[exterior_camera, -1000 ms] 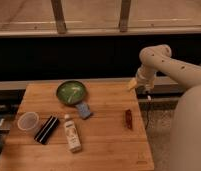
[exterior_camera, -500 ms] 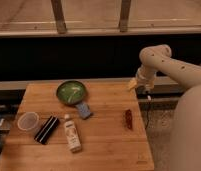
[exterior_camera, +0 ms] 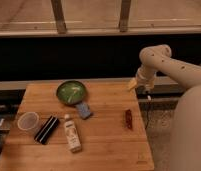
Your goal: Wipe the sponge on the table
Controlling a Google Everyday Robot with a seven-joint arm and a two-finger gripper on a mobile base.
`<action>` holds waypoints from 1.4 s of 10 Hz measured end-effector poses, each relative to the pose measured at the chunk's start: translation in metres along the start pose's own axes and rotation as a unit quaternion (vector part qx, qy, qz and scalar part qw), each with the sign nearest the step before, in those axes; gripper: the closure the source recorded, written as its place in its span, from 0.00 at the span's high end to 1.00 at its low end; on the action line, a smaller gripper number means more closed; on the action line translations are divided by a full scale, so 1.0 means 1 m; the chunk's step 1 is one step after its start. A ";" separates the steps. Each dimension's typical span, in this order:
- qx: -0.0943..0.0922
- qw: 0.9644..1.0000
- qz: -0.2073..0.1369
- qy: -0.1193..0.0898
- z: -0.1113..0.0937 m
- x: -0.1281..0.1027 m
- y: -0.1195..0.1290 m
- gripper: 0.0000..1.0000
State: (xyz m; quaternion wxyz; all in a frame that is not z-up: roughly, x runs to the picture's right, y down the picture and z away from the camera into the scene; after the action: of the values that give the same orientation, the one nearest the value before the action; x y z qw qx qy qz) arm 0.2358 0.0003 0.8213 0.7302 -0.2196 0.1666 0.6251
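**Wooden worktop with the sponge near its middle, tool off the far right corner**

Dark wall panels and a pale ledge with two upright posts fill the far side of the scene. In front of them stands the worktop (exterior_camera: 109, 147), light-brown wooden planks with visible grain, the largest surface in view. On the right, the robot's pale rounded body (exterior_camera: 191, 130) rises beside the worktop, and its arm (exterior_camera: 169, 62) reaches left from it, bending down toward the far right corner.

A green bowl (exterior_camera: 71, 92) sits on the far part of the worktop, left of centre. A black bar (exterior_camera: 46, 129) lies at a slant near the left edge. Just right of it a pale bottle (exterior_camera: 71, 134) lies on its side, cap pointing far. A clear cup (exterior_camera: 28, 121) stands at the left edge, beside the bar.

The tool (exterior_camera: 139, 86) hangs at the end of the arm over the far right corner, above the surface, its fingers spread and pinching nothing. It is well apart from the sponge.

The sponge (exterior_camera: 84, 110), a small flat blue pad, lies flat on the worktop just near and right of the bowl, between the bowl and the bottle. A small dark-red object (exterior_camera: 128, 118) lies near the right edge.
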 end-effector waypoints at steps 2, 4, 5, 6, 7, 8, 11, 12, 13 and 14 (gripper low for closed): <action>0.000 1.000 0.000 0.000 0.000 0.000 0.000 0.80; -0.009 1.000 -0.016 -0.006 -0.004 -0.002 0.006 0.80; -0.020 0.999 -0.033 -0.012 -0.007 -0.005 0.017 0.80; -0.032 0.998 -0.053 -0.017 -0.010 -0.010 0.035 0.80; -0.044 0.996 -0.073 -0.020 -0.011 -0.016 0.056 0.80; -0.058 0.993 -0.105 -0.024 -0.013 -0.024 0.091 0.80; -0.087 0.979 -0.179 -0.036 -0.016 -0.030 0.176 0.80; -0.101 0.973 -0.205 -0.034 -0.015 -0.027 0.204 0.80; -0.110 0.970 -0.215 -0.033 -0.016 -0.026 0.218 0.80; -0.108 0.970 -0.215 -0.033 -0.016 -0.026 0.215 0.80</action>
State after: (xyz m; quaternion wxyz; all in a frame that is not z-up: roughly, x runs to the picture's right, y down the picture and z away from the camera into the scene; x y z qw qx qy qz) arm 0.0203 -0.0032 0.7972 0.8245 -0.3068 0.0228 0.4750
